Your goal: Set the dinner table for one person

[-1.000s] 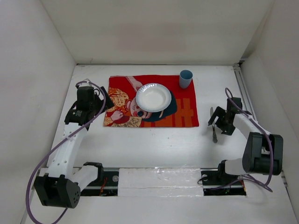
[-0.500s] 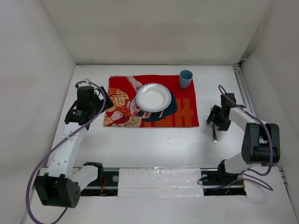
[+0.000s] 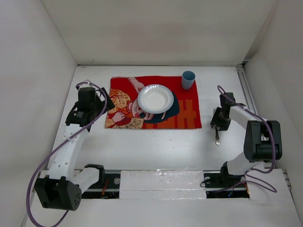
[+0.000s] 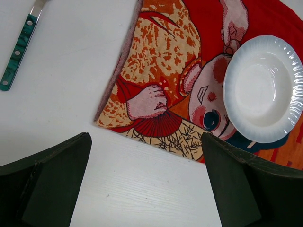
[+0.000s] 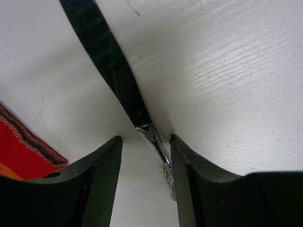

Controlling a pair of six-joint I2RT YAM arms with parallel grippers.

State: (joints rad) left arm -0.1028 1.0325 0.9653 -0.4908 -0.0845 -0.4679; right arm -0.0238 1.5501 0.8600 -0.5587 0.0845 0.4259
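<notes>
Across the whole floor of the walled bay spreads the white surface (image 3: 156,142), the dinner table itself, bearing everything. Toward its far side lies a red cartoon placemat (image 3: 189,113), with a white plate (image 3: 155,98) at its middle and a blue cup (image 3: 188,79) at its far right corner. The left pincer (image 4: 147,146) hangs wide open and empty by the placemat's near left corner. The right pincer (image 5: 146,142), half-narrowed, straddles a knife (image 5: 113,66) lying right of the placemat, with slim gaps either side. A green-handled utensil (image 4: 19,49) lies left of it.
</notes>
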